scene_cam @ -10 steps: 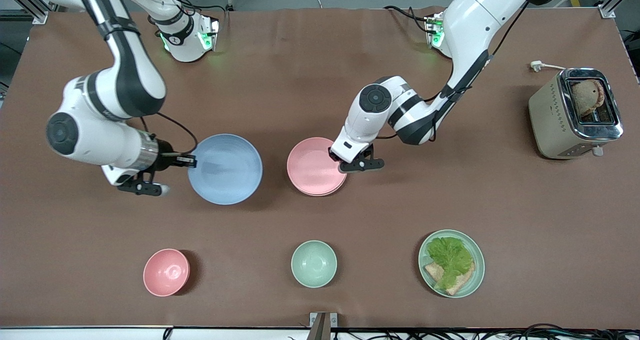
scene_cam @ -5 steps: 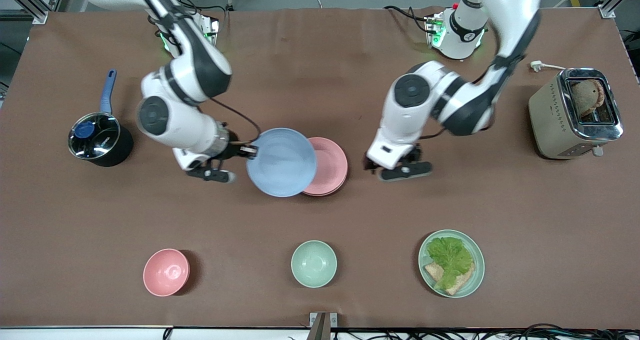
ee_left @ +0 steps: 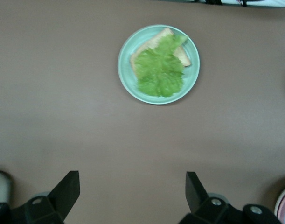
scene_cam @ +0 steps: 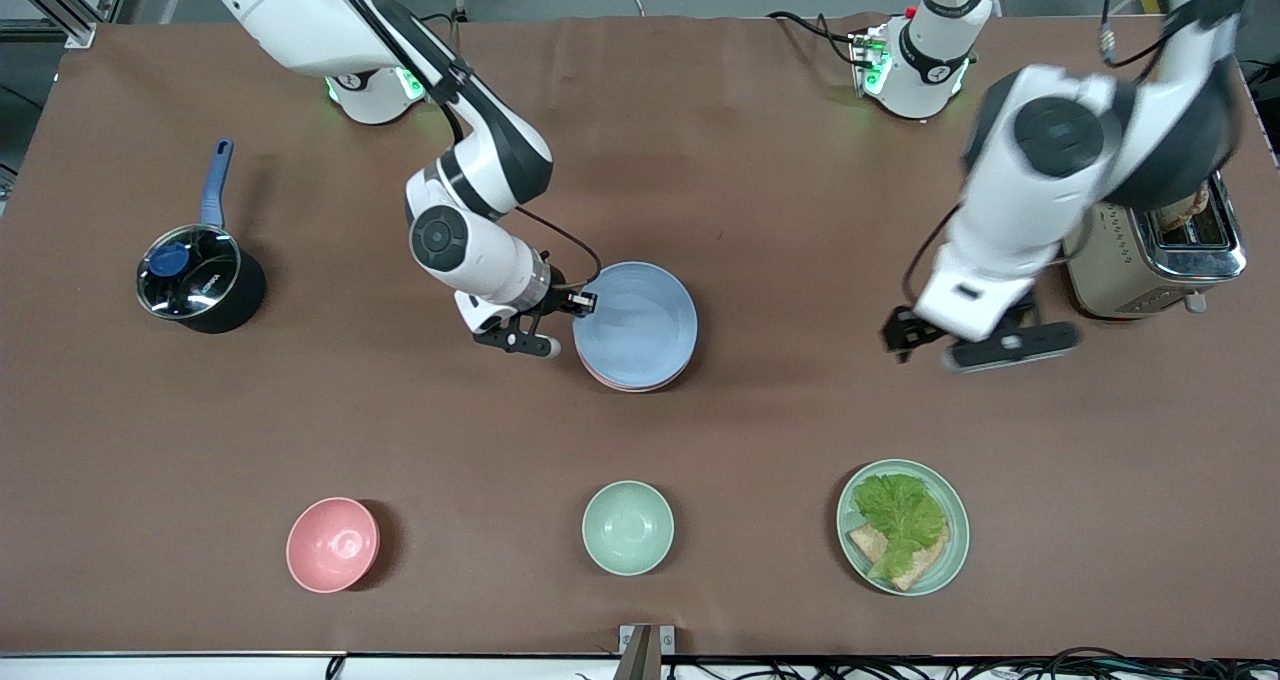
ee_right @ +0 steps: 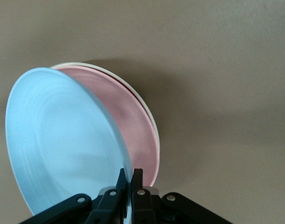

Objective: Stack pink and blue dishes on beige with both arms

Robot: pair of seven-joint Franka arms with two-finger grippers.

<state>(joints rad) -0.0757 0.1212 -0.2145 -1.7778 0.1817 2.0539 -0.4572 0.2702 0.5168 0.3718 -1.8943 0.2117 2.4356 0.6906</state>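
The light blue plate hangs tilted over the pale pink plate in the middle of the table, covering nearly all of it. My right gripper is shut on the blue plate's rim at the edge toward the right arm's end. In the right wrist view the blue plate slants above the pink plate. Under the pink one only the thin cream rim of the beige plate shows, and my right gripper pinches the blue rim. My left gripper is open, holding nothing, over bare table beside the toaster.
A toaster with bread stands at the left arm's end. A mint-green plate with lettuce and bread, a mint bowl and a pink bowl line the near edge. A dark pot with a blue handle sits at the right arm's end.
My right arm carried the blue plate toward the left arm's end until it came over the pink plate. My left gripper drew away from the pink plate toward the toaster.
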